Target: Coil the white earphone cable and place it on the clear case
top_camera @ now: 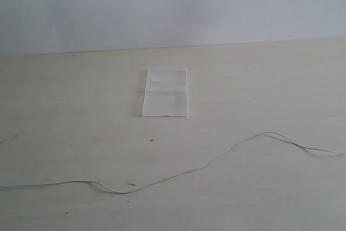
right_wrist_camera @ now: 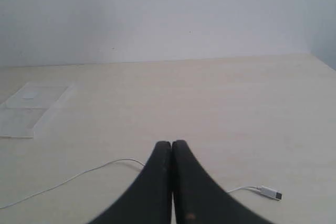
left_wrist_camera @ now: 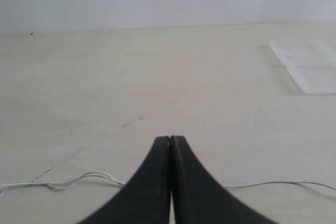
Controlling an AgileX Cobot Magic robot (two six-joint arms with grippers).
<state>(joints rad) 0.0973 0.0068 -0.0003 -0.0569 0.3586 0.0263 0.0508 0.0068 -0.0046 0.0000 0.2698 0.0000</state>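
Pale worktop (top_camera: pixel 65 106), white wall behind: your clear case (top_camera: pixel 165 92) sits centred toward the far edge, white earphone cable (top_camera: pixel 189 171) stretched uncoiled along the near edge. Left wrist: left gripper (left_wrist_camera: pixel 170 140) pinched closed, empty, cable running crosswise just beneath. Right wrist: right gripper (right_wrist_camera: pixel 171 144) closed too, empty, plug (right_wrist_camera: pixel 271 192) just beside it. Either arm looks equally near.

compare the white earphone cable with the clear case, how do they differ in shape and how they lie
The white earphone cable is a thin long wire; the clear case is a flat rectangle.
The cable lies uncoiled in loose waves and runs past both edges of the exterior view; the case sits compact and wholly in view, farther back.
The cable is opaque white; the case is see-through with a small white label.
Both lie on the pale table, apart from each other.
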